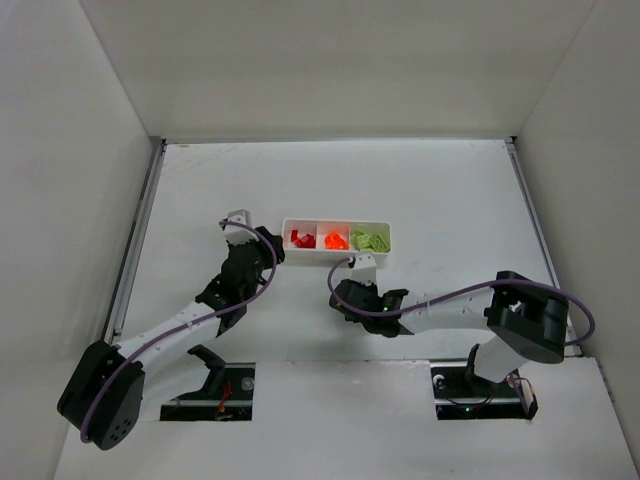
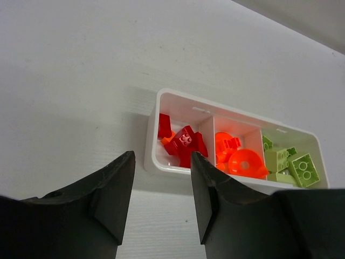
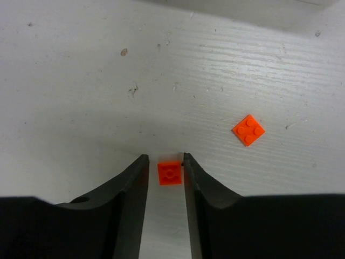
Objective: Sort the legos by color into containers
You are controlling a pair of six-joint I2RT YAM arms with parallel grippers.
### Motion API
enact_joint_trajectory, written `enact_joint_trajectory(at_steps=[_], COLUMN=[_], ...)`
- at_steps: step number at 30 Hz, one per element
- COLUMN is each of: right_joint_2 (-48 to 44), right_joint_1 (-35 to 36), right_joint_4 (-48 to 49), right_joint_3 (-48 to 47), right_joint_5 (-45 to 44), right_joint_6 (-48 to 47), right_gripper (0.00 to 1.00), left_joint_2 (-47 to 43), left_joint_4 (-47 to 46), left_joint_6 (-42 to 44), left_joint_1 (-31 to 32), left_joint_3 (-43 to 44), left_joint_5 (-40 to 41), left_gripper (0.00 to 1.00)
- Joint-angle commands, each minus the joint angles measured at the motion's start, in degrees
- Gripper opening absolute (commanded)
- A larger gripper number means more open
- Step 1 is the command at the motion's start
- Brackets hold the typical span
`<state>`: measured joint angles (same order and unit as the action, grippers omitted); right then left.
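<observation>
Sorting looks close to finished, with 2 orange pieces outside the tray (image 2: 152, 141). Just off the tray's left end hangs the left end effector (image 2: 161, 159), jaws parted and nothing between them. Of the tray's 3 compartments, red legos (image 2: 183, 141) fill the left one, with a scrap of orange showing among them. Orange legos (image 2: 240, 159) fill the middle and green legos (image 2: 294, 164) the right.

On the tray's near side, close to it, the right end effector (image 3: 164, 157) sits low over the worktop (image 3: 81, 81), straddling a small orange brick (image 3: 170, 172). Its jaws stand narrow. 1 finger looks to touch the brick and a sliver of gap shows at the other, so it is released, not yet clenched. Right of the brick, apart from it, an orange plate (image 3: 248, 130) lies flat, studs up.

The step in hand, as I read it, is the pinch on this brick. Doing it well means centring the brick so both fingers meet its flat sides together. A 1-sided push would slide or twist so thin a piece. Tips should stay down at the worktop, since the brick barely rises above it. Then close gently, lift straight, and let go low inside the tray's middle compartment so nothing bounces into a neighbour. Steer clear of the plate.
</observation>
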<state>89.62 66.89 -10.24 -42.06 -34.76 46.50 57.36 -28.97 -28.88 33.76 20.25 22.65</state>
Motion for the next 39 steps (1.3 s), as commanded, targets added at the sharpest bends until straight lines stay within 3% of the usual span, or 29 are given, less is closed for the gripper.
enact_joint_trajectory(at_steps=[1, 4, 14, 19, 24, 29, 34, 39], right_joint_2=[0.6, -0.4, -1.0, -7.3, -9.2, -2.7, 5.7, 7.3], right_joint_1=[1.0, 1.5, 2.1, 1.7, -4.6, -12.4, -15.3, -15.8], right_joint_4=[-3.0, -4.1, -4.3, -3.7, 2.2, 9.4, 12.0, 13.1], right_joint_3=[-0.4, 0.1, -0.6, -3.4, -8.9, -15.7, -21.8, -23.8], right_joint_5=[-0.7, -1.1, -1.7, -4.3, -2.4, 2.9, 4.3, 5.0], right_joint_6=[0.1, 1.0, 1.3, -3.4, -13.2, -18.9, -21.3, -20.7], right_gripper=[0.41, 0.42, 0.21, 0.21, 0.22, 0.22, 0.24, 0.38], left_joint_2=[-0.1, 0.3, -0.2, -0.1, 0.5, 0.4, -0.2, -1.0], left_joint_4=[-3.1, -3.1, -3.2, -3.2, -3.2, -3.2, -2.8, -2.3], left_joint_6=[-0.1, -0.1, -0.2, -0.2, -0.2, 0.0, -0.3, -0.7], left_joint_1=[0.1, 0.1, -0.1, -0.1, -0.3, -0.6, -1.3, -2.0], left_joint_3=[0.3, 0.4, 0.2, 0.1, 0.2, 0.1, 0.0, -0.4], left_joint_5=[0.0, 0.0, 0.0, 0.0, 0.2, 0.3, 0.1, 0.6], left_gripper=[0.43, 0.43, 0.43, 0.43, 0.43, 0.44, 0.45, 0.48])
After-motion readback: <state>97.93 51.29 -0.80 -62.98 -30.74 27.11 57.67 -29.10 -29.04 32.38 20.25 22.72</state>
